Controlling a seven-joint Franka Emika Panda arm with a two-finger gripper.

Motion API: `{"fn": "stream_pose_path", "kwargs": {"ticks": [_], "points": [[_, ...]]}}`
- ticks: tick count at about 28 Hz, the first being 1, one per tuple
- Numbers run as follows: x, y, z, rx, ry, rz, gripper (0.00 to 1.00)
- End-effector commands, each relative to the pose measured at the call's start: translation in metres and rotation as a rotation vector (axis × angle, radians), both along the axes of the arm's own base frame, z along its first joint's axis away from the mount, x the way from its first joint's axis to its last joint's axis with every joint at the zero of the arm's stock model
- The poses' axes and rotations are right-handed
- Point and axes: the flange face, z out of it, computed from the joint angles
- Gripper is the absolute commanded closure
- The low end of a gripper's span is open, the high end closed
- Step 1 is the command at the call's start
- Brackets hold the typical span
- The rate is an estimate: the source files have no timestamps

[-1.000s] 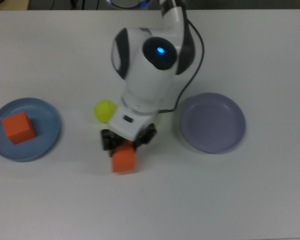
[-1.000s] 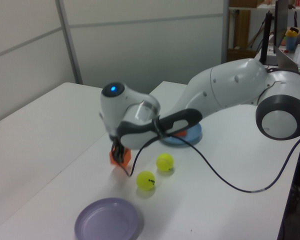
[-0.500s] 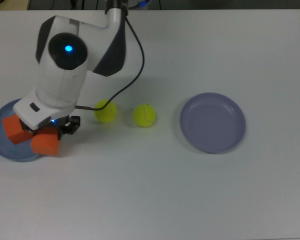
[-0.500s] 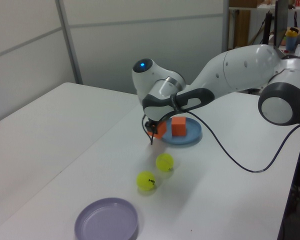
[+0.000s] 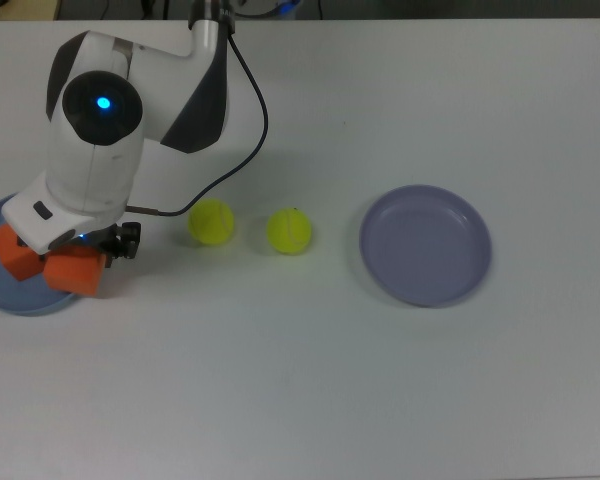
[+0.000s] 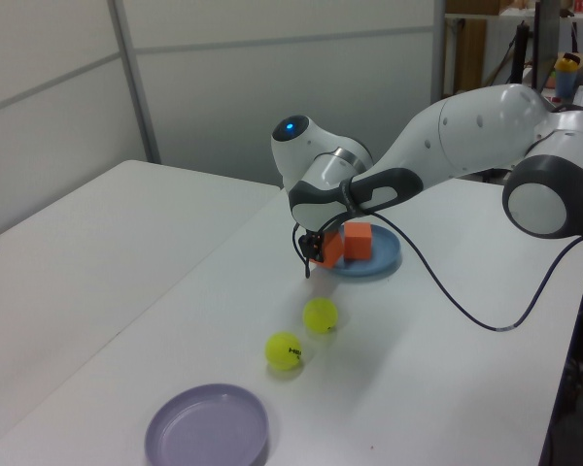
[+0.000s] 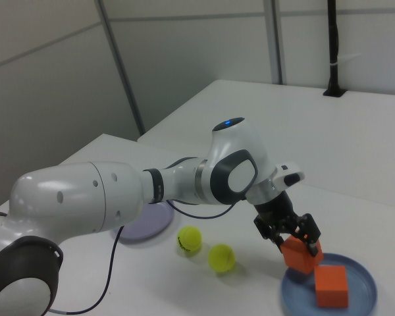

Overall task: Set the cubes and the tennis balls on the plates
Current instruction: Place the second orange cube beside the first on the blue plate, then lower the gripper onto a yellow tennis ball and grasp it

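**Second cube being released over the blue plate's rim; balls and lavender plate wait**

The table point(image 5: 310, 400) carries everything. You have the arm reaching toward the top view's left edge of it.

The lavender plate point(image 5: 425, 245) sits empty toward the top view's right side, well apart from the arm. The light blue plate point(image 7: 362, 304) lies at the top view's left edge, half hidden under the wrist there, and holds one orange cube point(image 7: 332, 287) flat on its floor.

Your gripper point(image 7: 291, 238) is opening around the second cube point(image 7: 302, 255), fingers letting it go. It is tilted, at the plate's far left rim in the right view, just beside the resting cube. It looks rigid, light and matte, so a flat-face pinch should hold without slipping; let it settle clear of the other block, or it may land on an edge and tip.

The two tennis balls point(image 5: 211, 221) point(image 5: 289, 230) lie near each other between the plates. Judge them light, fuzzy and slightly springy, and apt to roll: take each across its middle from straight above, and set it well inside a raised rim.
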Motion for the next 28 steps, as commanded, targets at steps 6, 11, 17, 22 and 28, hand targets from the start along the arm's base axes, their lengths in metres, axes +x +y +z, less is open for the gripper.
{"fn": "stream_pose_path", "kwargs": {"ticks": [6,11,17,22,28], "points": [[-0.016,-0.004,0.066,0.132,0.0,0.056,0.0],[-0.021,0.017,0.072,0.143,0.024,0.076,0.0],[-0.031,0.078,0.055,0.147,0.119,0.148,0.0],[-0.055,0.121,0.041,0.125,0.294,0.17,0.0],[-0.07,0.154,0.034,0.108,0.363,0.16,0.0]]}}
